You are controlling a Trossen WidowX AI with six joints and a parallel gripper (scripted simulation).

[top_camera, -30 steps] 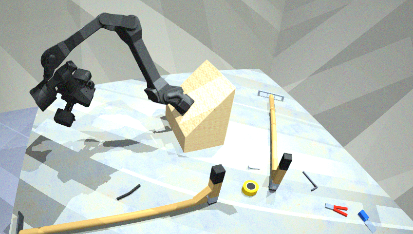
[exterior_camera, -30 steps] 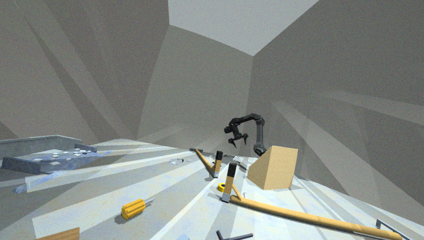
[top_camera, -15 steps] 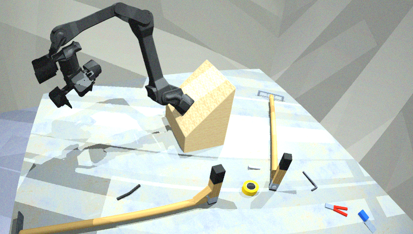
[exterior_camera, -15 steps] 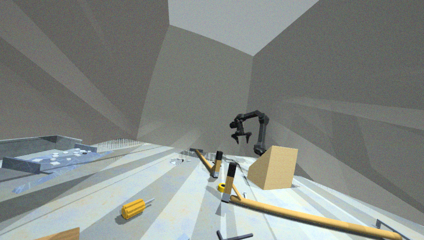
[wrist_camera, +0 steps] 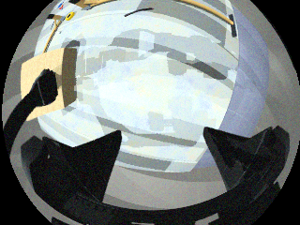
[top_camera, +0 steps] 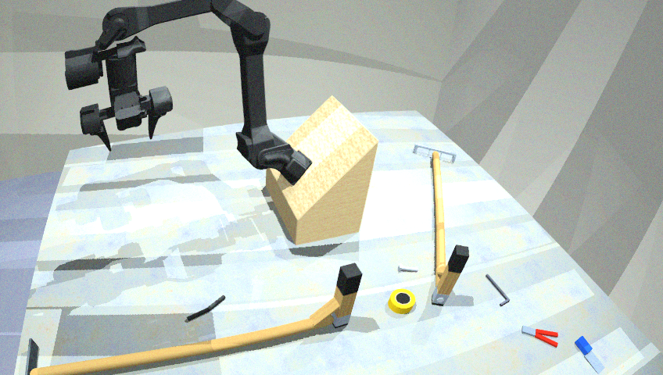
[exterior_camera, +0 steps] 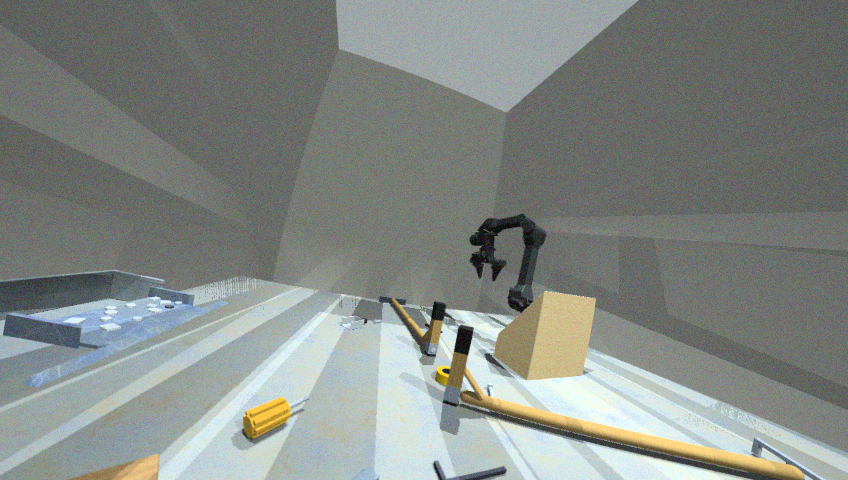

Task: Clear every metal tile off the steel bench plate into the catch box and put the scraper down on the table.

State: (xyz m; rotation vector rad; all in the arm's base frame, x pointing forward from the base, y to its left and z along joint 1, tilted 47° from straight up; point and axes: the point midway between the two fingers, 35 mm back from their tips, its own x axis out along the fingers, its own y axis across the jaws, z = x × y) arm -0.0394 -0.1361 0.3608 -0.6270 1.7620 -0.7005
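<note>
My gripper (top_camera: 130, 144) (exterior_camera: 487, 278) (wrist_camera: 163, 130) is open and empty, high above the table's back left in the top view. A long tool with a solid dark blade (top_camera: 209, 345) (exterior_camera: 407, 318) lies at the front left, its black-tipped grip upright. Another long tool (top_camera: 439, 208) (exterior_camera: 595, 429) with an open frame head lies at the right. The exterior view shows the bluish steel plate (exterior_camera: 160, 324) at far left, with several pale tiles (exterior_camera: 110, 327) on it. Grey walls (exterior_camera: 59, 288) stand around it; the catch box's exact limits are unclear.
A wooden wedge block (top_camera: 325, 199) (exterior_camera: 559, 336) (wrist_camera: 42, 103) bears the arm's base. A yellow ring (top_camera: 396, 306) and a bolt (top_camera: 409, 269) lie between the tools. Also there are a bent dark rod (top_camera: 208, 309), a hex key (top_camera: 497, 288), red-handled pliers (top_camera: 545, 333) and a yellow screwdriver (exterior_camera: 266, 418).
</note>
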